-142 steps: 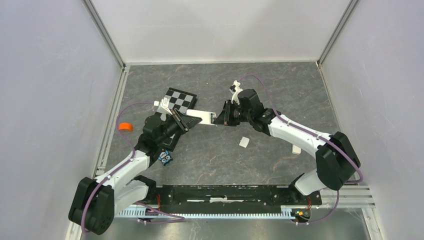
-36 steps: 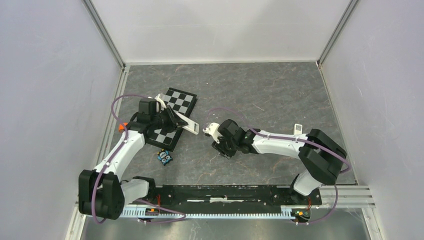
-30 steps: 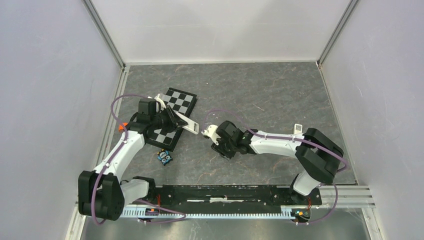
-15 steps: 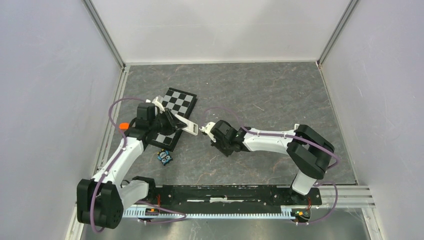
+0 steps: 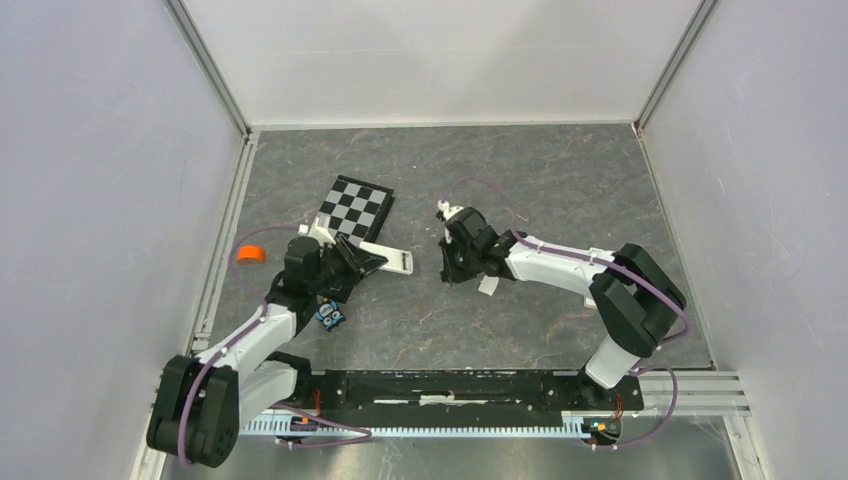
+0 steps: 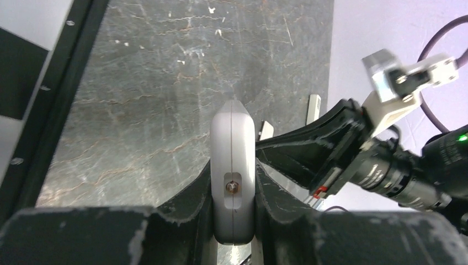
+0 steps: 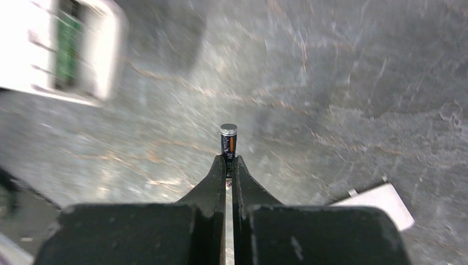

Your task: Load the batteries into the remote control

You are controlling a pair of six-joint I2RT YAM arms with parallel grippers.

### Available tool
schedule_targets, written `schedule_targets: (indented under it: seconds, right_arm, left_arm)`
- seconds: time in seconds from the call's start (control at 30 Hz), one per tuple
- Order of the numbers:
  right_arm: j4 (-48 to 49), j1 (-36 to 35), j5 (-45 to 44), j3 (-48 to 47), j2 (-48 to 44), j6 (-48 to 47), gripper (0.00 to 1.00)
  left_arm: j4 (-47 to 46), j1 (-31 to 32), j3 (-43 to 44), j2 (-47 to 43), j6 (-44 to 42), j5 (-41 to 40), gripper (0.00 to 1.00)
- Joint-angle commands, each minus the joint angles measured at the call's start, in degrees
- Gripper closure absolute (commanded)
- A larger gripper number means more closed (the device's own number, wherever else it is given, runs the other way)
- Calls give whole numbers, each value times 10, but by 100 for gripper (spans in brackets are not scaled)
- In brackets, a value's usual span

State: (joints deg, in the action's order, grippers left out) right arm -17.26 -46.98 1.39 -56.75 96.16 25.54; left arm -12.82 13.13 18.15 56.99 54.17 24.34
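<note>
Remote sits left of centre, clamped on edge in the left gripper. Right gripper, jaws nearly closed, pinches one battery. Insertion step, I judge. Next: align the battery with the remote.

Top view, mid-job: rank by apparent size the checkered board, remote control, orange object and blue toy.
1. checkered board
2. remote control, though part is covered by the left gripper
3. orange object and blue toy: these look about alike, so I will not rank them.
</note>
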Motion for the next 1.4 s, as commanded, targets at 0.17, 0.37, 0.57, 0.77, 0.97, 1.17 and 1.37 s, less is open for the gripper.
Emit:
schedule_targets:
  seconds: [0.17, 0.37, 0.57, 0.77, 0.97, 1.17, 1.37]
  right_arm:
    - [149, 22, 125, -47, -3, 197, 100]
    - [156, 22, 131, -68, 12, 226, 100]
    - [109, 24, 105, -92, 24, 224, 97]
    - [87, 23, 72, -105, 23, 212, 95]
    - [75, 24, 54, -118, 29, 207, 94]
    - [79, 28, 80, -123, 41, 211, 93]
    - [71, 31, 90, -124, 44, 215, 83]
  left_arm:
    - [-194, 23, -23, 64, 60, -9, 98]
    - [-208, 23, -31, 67, 49, -7, 98]
    - [-230, 23, -36, 63, 46, -1, 98]
    - [-235, 23, -40, 57, 51, -3, 98]
    - [-231, 23, -40, 48, 54, -3, 98]
    - [-240, 23, -40, 48, 66, 0, 98]
    - [-257, 23, -41, 48, 79, 2, 98]
